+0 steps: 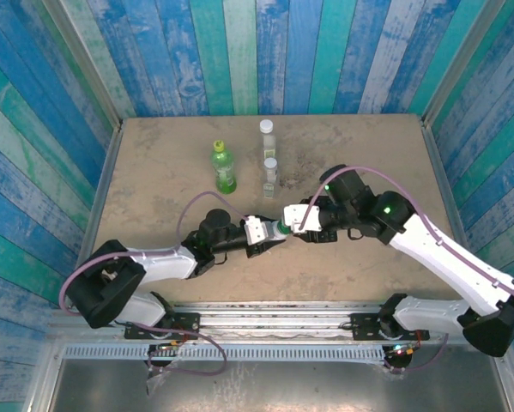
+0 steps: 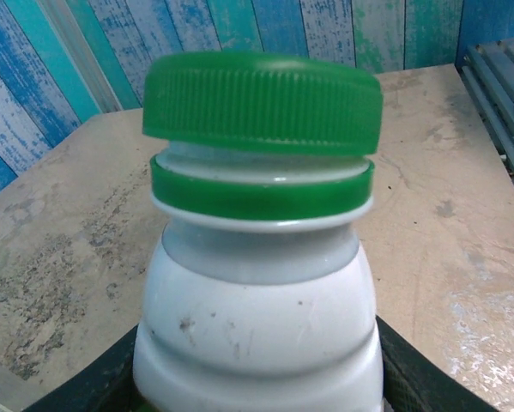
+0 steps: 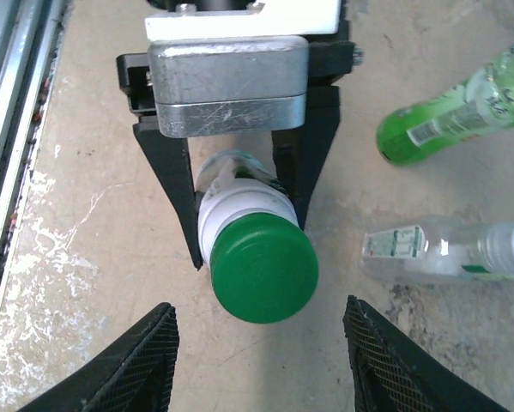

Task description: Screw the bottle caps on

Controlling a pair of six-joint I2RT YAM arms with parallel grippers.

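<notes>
So the left fingers (image 3: 172, 193) are clamped on the white bottle (image 2: 257, 326), one on each side of its body just below the shoulder. The neck and the dark green cap (image 2: 261, 103) stick out past the fingertips. From the overhead camera the bottle is held off the bench (image 1: 368, 146), with the cap end pointing across at the right fingers (image 3: 145, 360).

The cap sits on the neck, but not snug. In the left wrist view there's a strip of white neck showing between the cap's lower edge and the green ring (image 2: 261, 193) under it. Can't tell how far it's actually threaded on.

The right fingers are spread open, one on either side of the cap and a bit short of it, with clear bench showing between each pad and the cap. So nothing is in their grip and they aren't touching anything.

The other three bottles stand on the bench beyond both sets of fingers, well apart from them. The green bottle (image 1: 225, 169) with its yellow-green cap (image 1: 220, 147) is out past the left fingers. The two clear bottles (image 1: 266, 137) (image 1: 270, 172) stand just beside it, one behind the other, each with a white cap on top. The nearer clear one is more or less straight out from where the two sets of fingers meet. In the right wrist view, the green bottle and one clear bottle sit off beyond the right-hand pad.
</notes>
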